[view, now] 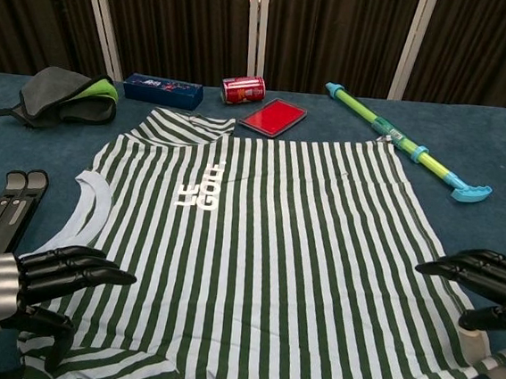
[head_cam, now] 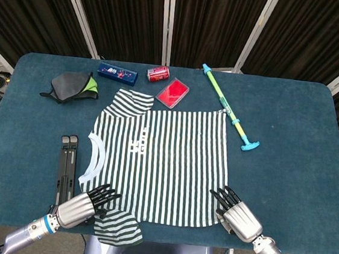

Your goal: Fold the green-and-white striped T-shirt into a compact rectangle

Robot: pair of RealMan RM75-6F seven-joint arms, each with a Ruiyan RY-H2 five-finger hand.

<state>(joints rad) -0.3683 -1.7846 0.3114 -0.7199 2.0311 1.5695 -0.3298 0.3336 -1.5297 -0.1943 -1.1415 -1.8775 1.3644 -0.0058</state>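
The green-and-white striped T-shirt [head_cam: 160,156] lies flat in the middle of the blue table [head_cam: 293,158], collar to the left and hem to the right. Its near sleeve [head_cam: 116,226] hangs at the front edge. My left hand [head_cam: 82,206] hovers at the near shoulder, fingers spread over the fabric [view: 266,244] and thumb curled below, gripping nothing that I can see. My right hand [head_cam: 236,214] sits at the near hem corner. In the chest view its fingers [view: 474,269] reach over the shirt's edge with the thumb apart.
A black folded stand [head_cam: 66,165] lies left of the collar. Along the far side are a grey-and-green pouch [head_cam: 71,85], a blue box [head_cam: 117,72], a red can [head_cam: 158,73], a red flat case [head_cam: 172,92] and a green-and-blue pump toy [head_cam: 229,107].
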